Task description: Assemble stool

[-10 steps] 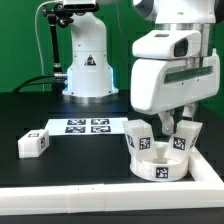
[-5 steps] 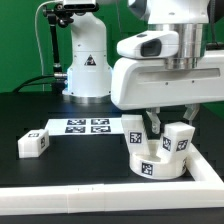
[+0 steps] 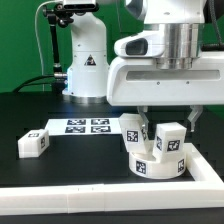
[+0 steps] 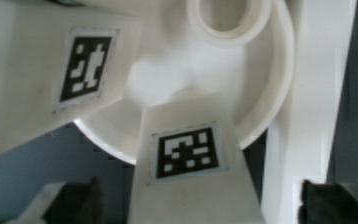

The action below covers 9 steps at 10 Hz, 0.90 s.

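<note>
While two block legs lean at an angle in the round seat (image 3: 172, 172) near the exterior view's right, the step in hand looks like seating the nearer leg (image 3: 170, 142). The gripper (image 3: 170, 123) hangs straight over it, with a dark finger showing on either side of the block. The second leg (image 3: 133, 131) stands just beside it on the same seat. A loose leg (image 3: 33, 143) lies well apart toward the exterior view's left, past the marker board (image 3: 87, 126), so the stool is judged only partly built. In the wrist view the fingers (image 4: 73, 205) are about half open. The nearer leg (image 4: 194, 155) sits between them and stops them from closing further, so the tool still grips it. The next move probably calls either for keeping hold of this leg to press or twist it home, or for lifting clear to fetch the loose one.
</note>
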Each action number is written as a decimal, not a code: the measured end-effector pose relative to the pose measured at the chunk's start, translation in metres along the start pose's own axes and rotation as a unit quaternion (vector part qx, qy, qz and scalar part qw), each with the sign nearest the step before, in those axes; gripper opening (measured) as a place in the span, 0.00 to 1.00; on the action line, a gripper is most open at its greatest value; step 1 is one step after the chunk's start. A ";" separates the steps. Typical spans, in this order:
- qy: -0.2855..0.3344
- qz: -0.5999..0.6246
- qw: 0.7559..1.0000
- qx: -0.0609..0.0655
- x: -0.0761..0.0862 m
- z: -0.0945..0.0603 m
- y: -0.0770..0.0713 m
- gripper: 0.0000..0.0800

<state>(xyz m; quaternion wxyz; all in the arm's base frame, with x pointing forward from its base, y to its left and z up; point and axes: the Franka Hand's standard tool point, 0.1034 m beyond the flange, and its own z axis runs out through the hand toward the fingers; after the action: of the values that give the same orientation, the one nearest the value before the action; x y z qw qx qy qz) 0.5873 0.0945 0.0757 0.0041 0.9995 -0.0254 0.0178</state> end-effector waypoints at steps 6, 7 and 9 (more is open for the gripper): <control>-0.015 -0.007 1.000 0.004 -0.005 -0.057 0.086 0.81; -0.012 -0.003 1.000 0.000 -0.004 -0.057 0.103 0.81; -0.013 -0.001 1.000 0.000 -0.004 -0.055 0.101 0.81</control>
<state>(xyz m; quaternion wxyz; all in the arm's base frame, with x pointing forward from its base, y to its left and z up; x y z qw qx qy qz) 0.5758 -0.0052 0.1315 0.0041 0.9997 -0.0240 0.0050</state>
